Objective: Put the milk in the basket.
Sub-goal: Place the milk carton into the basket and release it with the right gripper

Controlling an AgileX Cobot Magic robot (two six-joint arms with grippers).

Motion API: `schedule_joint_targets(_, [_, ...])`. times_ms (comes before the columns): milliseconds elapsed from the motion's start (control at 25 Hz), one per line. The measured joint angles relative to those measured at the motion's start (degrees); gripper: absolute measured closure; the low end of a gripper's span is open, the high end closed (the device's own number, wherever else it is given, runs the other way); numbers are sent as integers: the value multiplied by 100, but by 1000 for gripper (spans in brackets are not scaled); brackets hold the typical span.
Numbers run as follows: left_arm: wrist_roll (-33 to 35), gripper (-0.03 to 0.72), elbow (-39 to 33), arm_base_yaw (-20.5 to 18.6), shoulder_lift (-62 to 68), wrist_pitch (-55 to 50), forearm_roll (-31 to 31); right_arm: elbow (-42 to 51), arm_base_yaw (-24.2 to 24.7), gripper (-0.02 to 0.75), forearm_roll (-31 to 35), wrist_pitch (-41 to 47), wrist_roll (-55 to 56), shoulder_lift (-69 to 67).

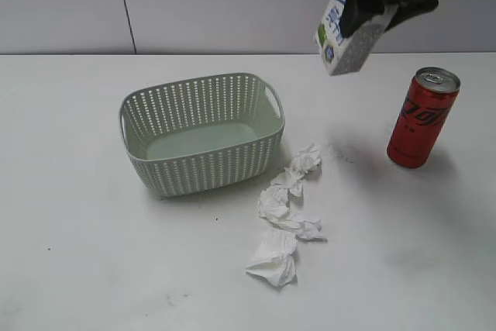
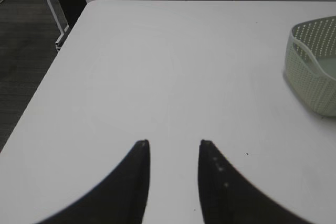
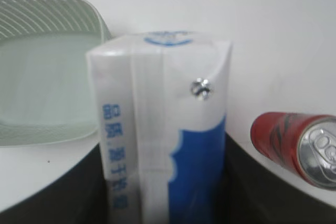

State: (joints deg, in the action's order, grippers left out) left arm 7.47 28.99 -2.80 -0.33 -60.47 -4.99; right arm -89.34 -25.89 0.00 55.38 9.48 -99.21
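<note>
My right gripper is shut on the milk, a small white carton with blue print. It holds the carton tilted, high above the table, to the right of the basket and left of the can. The carton fills the right wrist view between the dark fingers. The pale green perforated basket stands empty at the table's middle left; it also shows in the right wrist view and the left wrist view. My left gripper is open and empty over bare table, left of the basket.
A red soda can stands upright at the right; it also shows in the right wrist view. Crumpled white tissues lie in a line in front of and right of the basket. The table's left edge drops to dark floor.
</note>
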Motion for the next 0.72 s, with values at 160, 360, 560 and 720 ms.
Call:
schedule_joint_targets(160, [0, 455, 0, 0, 0, 0, 0, -600, -341, 393, 0, 61, -150, -110])
schedule_joint_targets(360, [0, 455, 0, 0, 0, 0, 0, -1329, -1094, 393, 0, 154, -399, -828])
schedule_joint_targets(560, [0, 455, 0, 0, 0, 0, 0, -1823, -1652, 393, -65, 183, -441, -1748])
schedule_joint_targets(720, [0, 455, 0, 0, 0, 0, 0, -1946, -1809, 392, -70, 163, -446, -2357])
